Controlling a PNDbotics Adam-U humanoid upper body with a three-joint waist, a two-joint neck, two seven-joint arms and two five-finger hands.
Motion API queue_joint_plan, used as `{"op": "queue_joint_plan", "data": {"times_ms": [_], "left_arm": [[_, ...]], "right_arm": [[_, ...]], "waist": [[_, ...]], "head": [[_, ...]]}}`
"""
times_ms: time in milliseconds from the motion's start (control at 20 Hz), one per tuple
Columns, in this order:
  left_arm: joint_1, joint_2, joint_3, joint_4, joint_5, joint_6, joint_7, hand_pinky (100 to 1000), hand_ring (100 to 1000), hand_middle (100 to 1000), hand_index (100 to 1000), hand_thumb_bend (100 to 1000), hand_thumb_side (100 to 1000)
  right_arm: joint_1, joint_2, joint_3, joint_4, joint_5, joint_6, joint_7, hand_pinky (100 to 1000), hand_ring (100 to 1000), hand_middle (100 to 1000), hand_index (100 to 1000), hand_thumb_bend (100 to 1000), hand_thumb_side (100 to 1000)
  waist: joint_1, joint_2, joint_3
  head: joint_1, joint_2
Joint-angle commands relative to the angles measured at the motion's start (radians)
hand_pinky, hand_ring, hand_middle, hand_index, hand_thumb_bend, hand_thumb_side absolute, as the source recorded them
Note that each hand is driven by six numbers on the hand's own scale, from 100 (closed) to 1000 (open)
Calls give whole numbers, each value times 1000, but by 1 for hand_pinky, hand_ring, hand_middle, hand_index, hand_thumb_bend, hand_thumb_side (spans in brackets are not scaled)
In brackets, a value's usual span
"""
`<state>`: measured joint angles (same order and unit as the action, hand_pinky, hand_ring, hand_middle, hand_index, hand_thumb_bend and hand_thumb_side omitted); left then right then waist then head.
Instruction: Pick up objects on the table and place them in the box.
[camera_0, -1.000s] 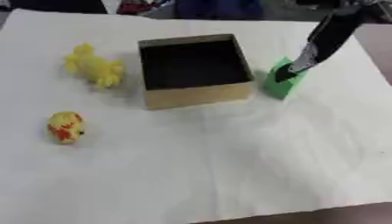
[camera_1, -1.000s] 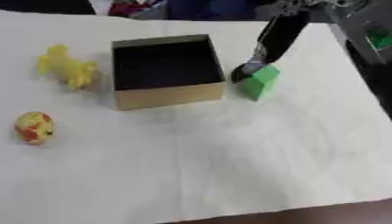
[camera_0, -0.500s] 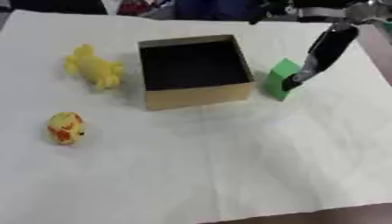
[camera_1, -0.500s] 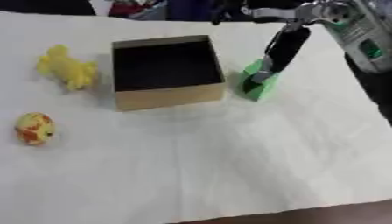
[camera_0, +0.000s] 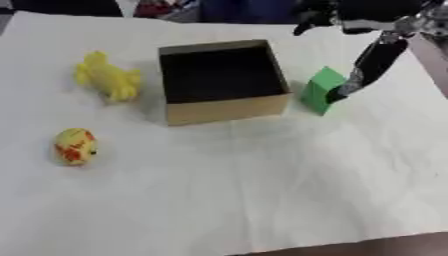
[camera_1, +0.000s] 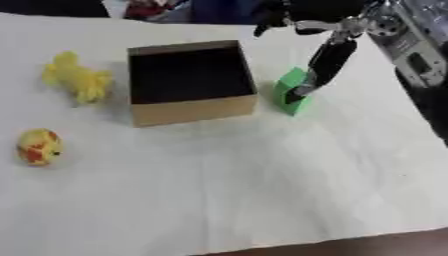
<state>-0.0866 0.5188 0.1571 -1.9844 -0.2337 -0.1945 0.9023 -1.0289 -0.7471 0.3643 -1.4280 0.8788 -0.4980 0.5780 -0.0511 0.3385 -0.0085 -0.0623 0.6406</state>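
Right hand (camera_0: 372, 65): reaches down from upper right, fingertips above green block (camera_0: 320, 91), not gripping it | Block: just right of open box (camera_0: 223, 82) | Yellow toy (camera_0: 107, 77): left of box | Yellow-red egg (camera_0: 75, 146): nearer, left | White table (camera_0: 262, 190)

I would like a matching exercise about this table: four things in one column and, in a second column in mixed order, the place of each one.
Things:
1. green block
2. cardboard box
3. yellow plush toy
4. yellow and red egg-shaped toy

Places:
A. nearest the front edge, on the left side of the table
B. to the left of the box, towards the far side
C. in the middle of the far half of the table
D. just right of the box, below the fingertips of the right hand

Right pairs: 1-D, 2-C, 3-B, 4-A
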Motion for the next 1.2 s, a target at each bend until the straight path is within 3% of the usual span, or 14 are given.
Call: {"op": "queue_joint_plan", "data": {"times_ms": [50, 300, 550, 1000, 1200], "left_arm": [[-2, 23, 6, -16, 4, 0, 5, 334, 575, 586, 764, 163, 1000], [-1, 20, 6, -16, 5, 3, 5, 332, 573, 584, 763, 165, 1000], [-1, 21, 7, -16, 9, 7, 5, 332, 570, 581, 762, 165, 1000], [0, 18, 7, -16, 15, 9, 5, 331, 567, 578, 761, 162, 1000], [0, 15, 5, -16, 19, 10, 5, 330, 565, 575, 756, 155, 1000]], "right_arm": [[-12, -36, -7, 20, 40, -6, -22, 949, 1000, 976, 904, 712, 566], [-15, -31, -1, 77, 87, -31, -46, 949, 1000, 978, 911, 728, 580], [-32, -26, 2, 106, 125, -66, -54, 942, 1000, 983, 906, 816, 643], [-66, -7, 3, 193, 241, -133, -129, 929, 1000, 976, 898, 810, 628], [-76, 9, 2, 246, 263, -158, -186, 915, 1000, 957, 894, 759, 596]], "waist": [[4, -23, -1], [5, -22, 0], [4, -22, -1], [3, -22, 0], [4, -21, 0]], "head": [[4, -11], [1, -9], [2, -8], [5, -12], [6, -14]]}}
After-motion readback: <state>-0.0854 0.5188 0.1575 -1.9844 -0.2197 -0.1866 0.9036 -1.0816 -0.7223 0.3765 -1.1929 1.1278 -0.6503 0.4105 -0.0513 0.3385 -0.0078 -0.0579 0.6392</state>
